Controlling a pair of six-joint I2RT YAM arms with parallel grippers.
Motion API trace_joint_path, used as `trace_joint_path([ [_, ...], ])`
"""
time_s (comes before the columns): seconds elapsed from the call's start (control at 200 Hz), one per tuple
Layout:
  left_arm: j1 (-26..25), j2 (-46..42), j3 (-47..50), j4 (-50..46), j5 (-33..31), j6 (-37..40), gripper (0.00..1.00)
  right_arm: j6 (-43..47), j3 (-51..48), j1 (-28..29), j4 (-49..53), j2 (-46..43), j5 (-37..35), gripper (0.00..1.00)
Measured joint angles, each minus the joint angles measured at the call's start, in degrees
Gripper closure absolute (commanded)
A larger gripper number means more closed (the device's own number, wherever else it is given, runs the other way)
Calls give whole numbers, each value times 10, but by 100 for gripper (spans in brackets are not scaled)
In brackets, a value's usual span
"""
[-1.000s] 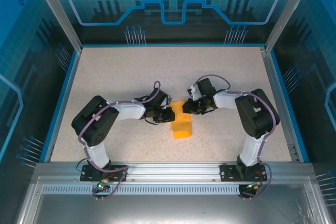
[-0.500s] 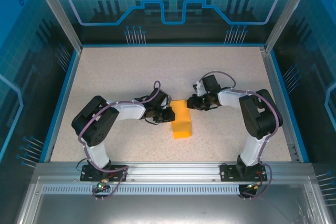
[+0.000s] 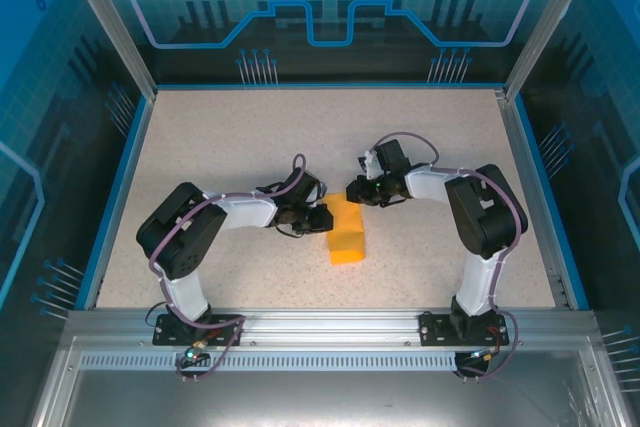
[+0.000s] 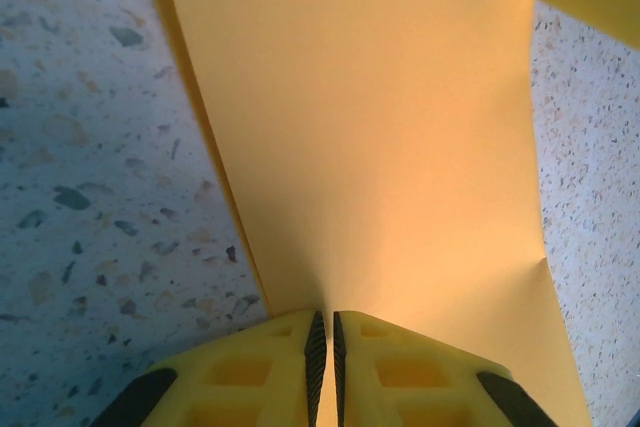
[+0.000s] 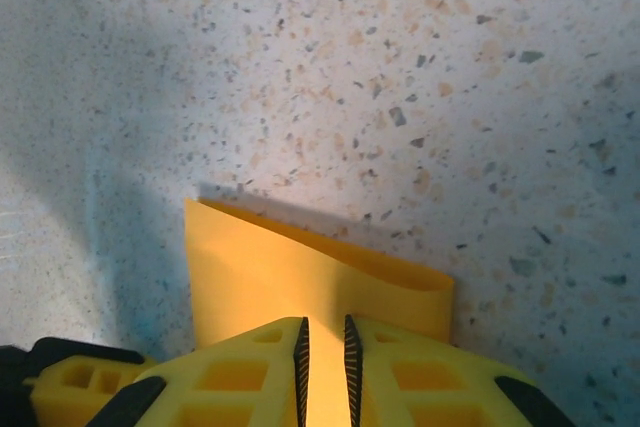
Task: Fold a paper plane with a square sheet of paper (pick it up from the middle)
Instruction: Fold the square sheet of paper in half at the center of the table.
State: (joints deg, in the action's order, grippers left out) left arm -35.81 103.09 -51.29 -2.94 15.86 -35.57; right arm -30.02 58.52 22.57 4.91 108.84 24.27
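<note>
The left pincer (image 4: pixel 325 332) pinches the sheet of paper (image 4: pixel 380 147) on the table (image 3: pixel 250 137), and the right pincer (image 5: pixel 324 332) is over it, slightly open.

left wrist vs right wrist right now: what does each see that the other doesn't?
Left wrist: left gripper pinched on the square sheet of paper, with its broad flat face and long side edge. Right wrist: right gripper slightly open over the sheet's end, where two folded layers gape slightly. Both: orange paper and nearly shut yellow fingers, on the speckled table.
</note>
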Motion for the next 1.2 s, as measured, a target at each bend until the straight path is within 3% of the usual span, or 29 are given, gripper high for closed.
trace_joint_path([
  [0.79,0,0,-5,-13,-2,12,84,11,-3,-35,-7,-10,-12,79],
  [1.015,0,0,-7,-18,-4,12,84,8,-62,-3,-11,-98,-13,79],
  [1.2,0,0,-8,-19,-4,13,84,-3,-120,35,-10,-114,-3,79],
])
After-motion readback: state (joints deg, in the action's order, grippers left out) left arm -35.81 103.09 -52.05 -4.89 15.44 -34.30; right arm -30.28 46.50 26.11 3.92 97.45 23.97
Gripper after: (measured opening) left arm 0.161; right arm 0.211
